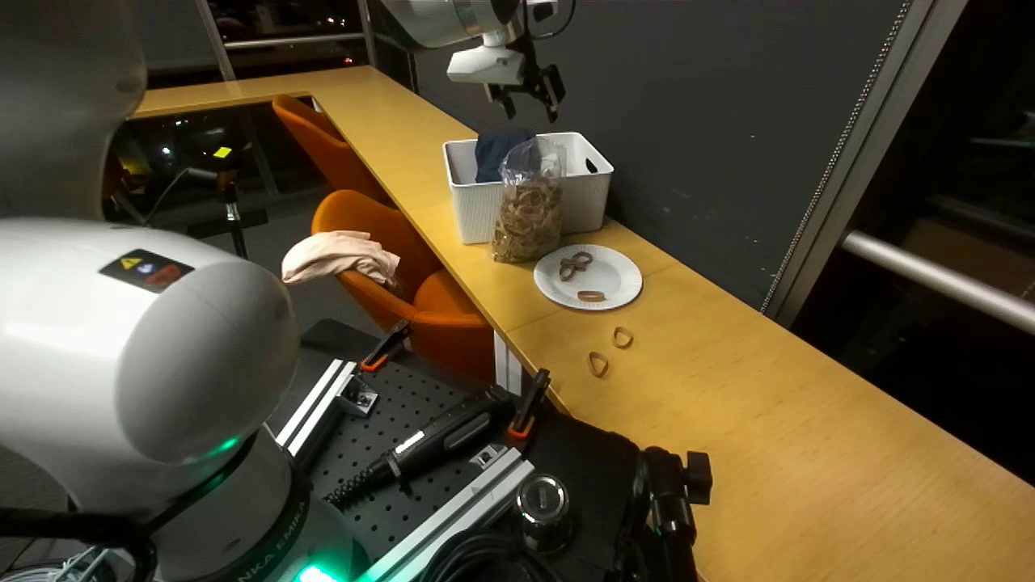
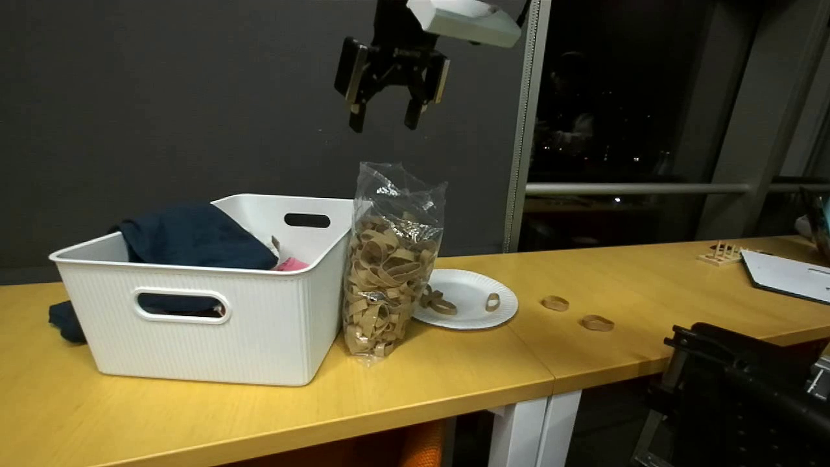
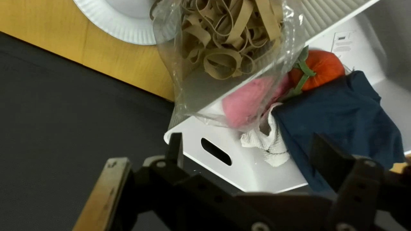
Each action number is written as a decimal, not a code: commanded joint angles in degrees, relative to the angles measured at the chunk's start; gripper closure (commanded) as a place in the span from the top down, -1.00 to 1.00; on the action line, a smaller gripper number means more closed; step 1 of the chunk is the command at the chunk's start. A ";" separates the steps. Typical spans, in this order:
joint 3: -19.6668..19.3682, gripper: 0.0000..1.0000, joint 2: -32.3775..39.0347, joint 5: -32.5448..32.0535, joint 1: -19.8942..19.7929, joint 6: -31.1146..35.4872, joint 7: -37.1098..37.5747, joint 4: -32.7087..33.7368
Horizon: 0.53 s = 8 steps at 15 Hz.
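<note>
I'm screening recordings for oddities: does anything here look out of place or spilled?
Two tan bands lie loose on the table near the paper plate; similar ones are on the plate and in the plastic bag, so these seem misplaced. Navy cloth also drapes over the rim of the white basket.

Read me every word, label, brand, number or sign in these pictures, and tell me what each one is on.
"NKA EMIKA": on the robot base, with its start out of view.
Yellow warning triangle: on the dark sticker on the robot arm; the sticker's other marks are too small to read.
The label inside the white basket: too small to read.
The pale label on the black device: too blurred to read.
</note>
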 commanded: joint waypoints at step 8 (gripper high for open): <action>-2.28 1.00 -4.62 -2.07 -5.93 -2.88 1.13 -3.30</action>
